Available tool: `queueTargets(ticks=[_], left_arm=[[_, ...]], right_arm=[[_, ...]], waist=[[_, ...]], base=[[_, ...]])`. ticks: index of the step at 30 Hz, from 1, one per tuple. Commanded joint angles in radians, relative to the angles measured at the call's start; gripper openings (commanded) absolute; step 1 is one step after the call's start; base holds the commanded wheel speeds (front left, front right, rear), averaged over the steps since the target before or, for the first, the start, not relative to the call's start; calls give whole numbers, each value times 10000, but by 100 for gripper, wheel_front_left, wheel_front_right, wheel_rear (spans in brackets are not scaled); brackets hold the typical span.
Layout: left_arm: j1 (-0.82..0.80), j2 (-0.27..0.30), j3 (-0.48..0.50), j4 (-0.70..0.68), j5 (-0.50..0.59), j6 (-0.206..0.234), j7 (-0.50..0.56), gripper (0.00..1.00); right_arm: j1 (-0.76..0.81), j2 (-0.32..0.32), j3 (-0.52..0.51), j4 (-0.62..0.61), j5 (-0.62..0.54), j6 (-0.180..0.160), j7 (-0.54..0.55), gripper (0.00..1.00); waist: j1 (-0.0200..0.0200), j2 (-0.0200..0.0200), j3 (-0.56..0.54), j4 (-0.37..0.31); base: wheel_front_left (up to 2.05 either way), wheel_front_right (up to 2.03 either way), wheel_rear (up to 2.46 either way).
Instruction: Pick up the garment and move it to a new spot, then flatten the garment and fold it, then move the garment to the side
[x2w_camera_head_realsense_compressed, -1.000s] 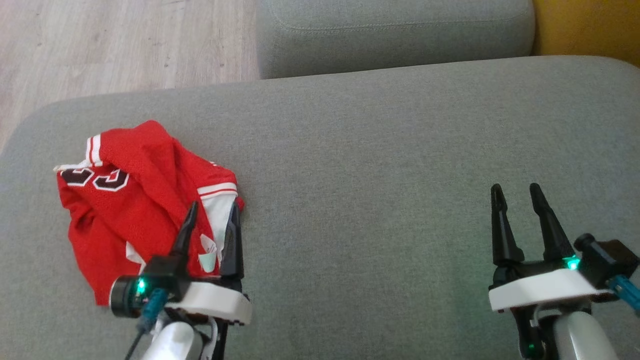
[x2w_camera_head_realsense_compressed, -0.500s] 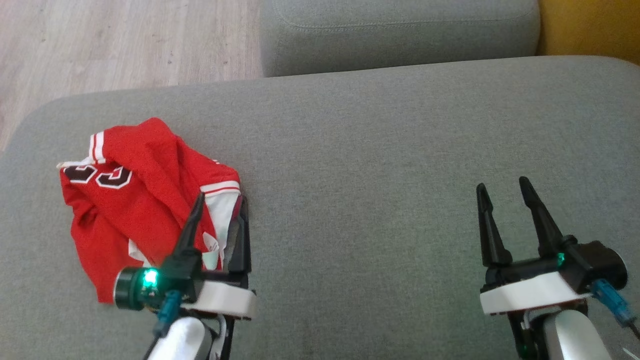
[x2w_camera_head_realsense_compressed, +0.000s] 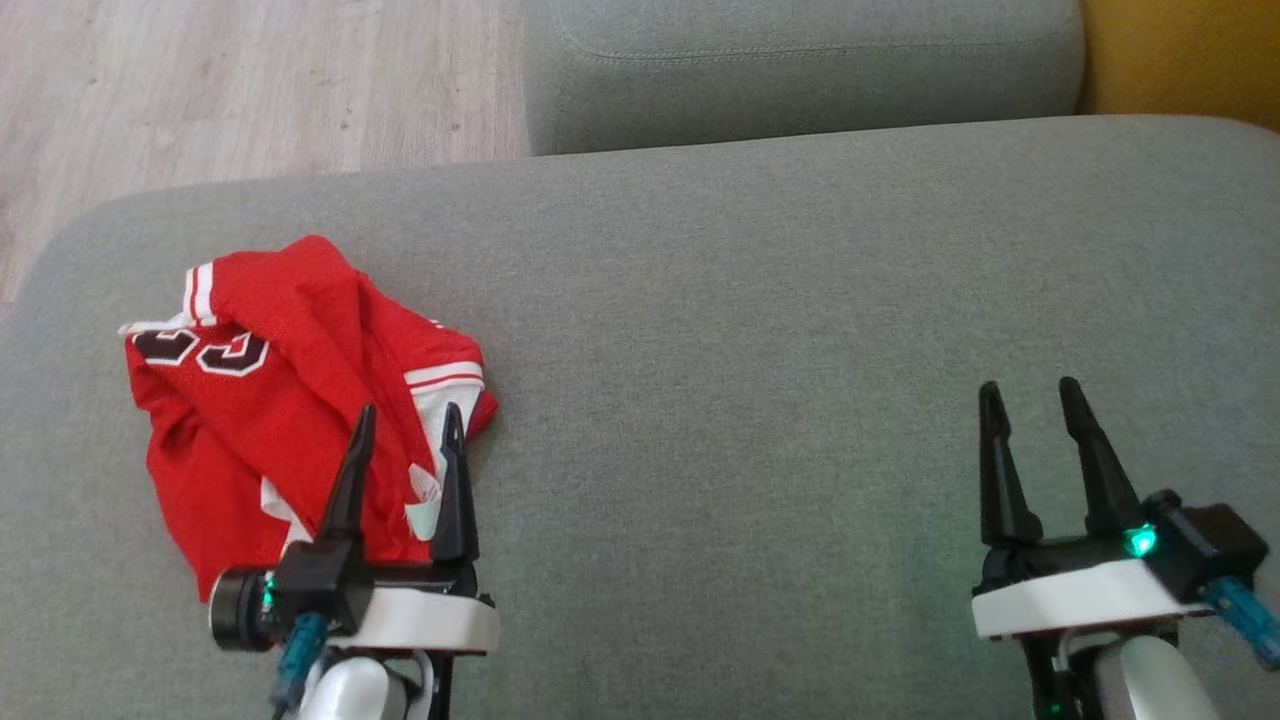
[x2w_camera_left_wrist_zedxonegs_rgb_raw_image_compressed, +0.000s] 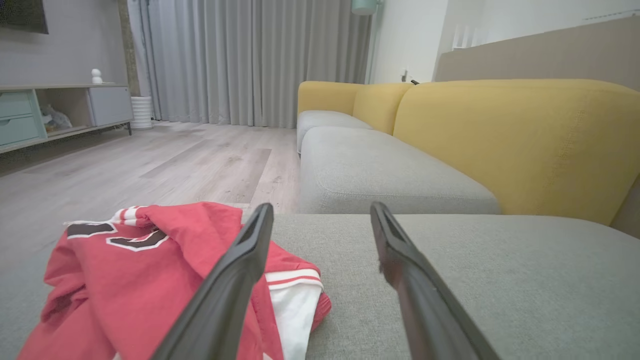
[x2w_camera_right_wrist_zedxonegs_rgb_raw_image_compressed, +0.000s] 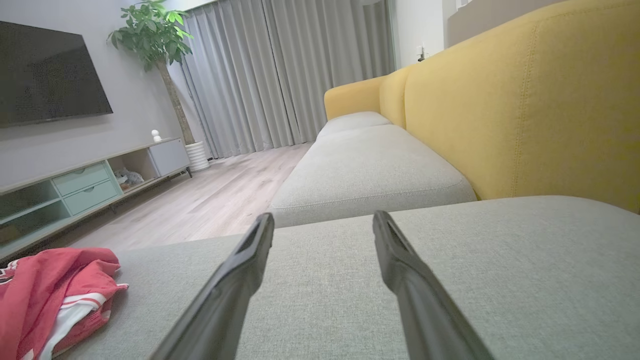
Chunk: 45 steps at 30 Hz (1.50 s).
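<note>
**Q:** What are the two dark forms nearest the viewer?

**A:** Lower left, the left gripper (x2w_camera_head_realsense_compressed: 408, 410): two long, tapering black fingers on a smooth white mount. The jaws are spread wide and are not closed on anything. Seen from the head, its tips lie over the near right edge of the garment (x2w_camera_head_realsense_compressed: 260, 400). Whether they touch the cloth cannot be told. Lower right, the right gripper (x2w_camera_head_realsense_compressed: 1029, 386): same build, jaws equally wide, over bare upholstery and well apart from the garment.

**Q:** And the garment itself?

**A:** A red jersey with red-and-white striped trim, a white panel, and dark numerals outlined in white. It lies crumpled in a loose, soft-folded heap at the left end of the seat cushion (x2w_camera_head_realsense_compressed: 760, 330), near the cushion's rounded corner.

**Q:** What is the supporting surface like?

**A:** Grey woven fabric of fine grain, with a broad flat top and rounded edges. Beyond its far edge sits a second grey cushion (x2w_camera_head_realsense_compressed: 800, 70) with a stitched seam. To the right rises a padded yellow backrest (x2w_camera_left_wrist_zedxonegs_rgb_raw_image_compressed: 505, 140).

**Q:** And farthest off?

**A:** A pale wood-plank floor (x2w_camera_head_realsense_compressed: 200, 80), pleated grey curtains (x2w_camera_left_wrist_zedxonegs_rgb_raw_image_compressed: 250, 60), a low cabinet (x2w_camera_right_wrist_zedxonegs_rgb_raw_image_compressed: 85, 185) with pale green drawers, a potted plant (x2w_camera_right_wrist_zedxonegs_rgb_raw_image_compressed: 152, 35) and a dark flat screen (x2w_camera_right_wrist_zedxonegs_rgb_raw_image_compressed: 45, 75).
</note>
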Motion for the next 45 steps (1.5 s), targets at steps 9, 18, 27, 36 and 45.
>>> queueTargets(ticks=[9, 18, 27, 36, 45], left_arm=[[-284, -384, 862, -26, 1181, -596, -256, 100], [-230, -506, 1175, -22, 1353, -817, -256, 100], [-173, -527, 1350, -95, 1362, -817, -256, 100], [-48, -529, 1539, -27, 1407, -777, -256, 100], [221, -529, 1736, 24, 1489, -806, -256, 100]], right_arm=[[-292, -91, 380, -268, -460, -7, -310, 100], [-275, -91, 404, -218, -446, -7, -310, 100], [-207, -91, 570, -241, -474, -7, -310, 100], [-102, -91, 1047, -308, -469, -7, -310, 100], [61, -91, 1504, -283, -429, -7, -310, 100]], waist=[[1, 0, -29, 75], [1, 0, -80, 141], [1, 0, -139, 526], [1, 0, -223, 1605], [1, 0, -449, 2800]], base=[[0, 0, 0], [0, 0, 0], [0, 0, 0], [0, 0, 0], [0, 0, 0]])
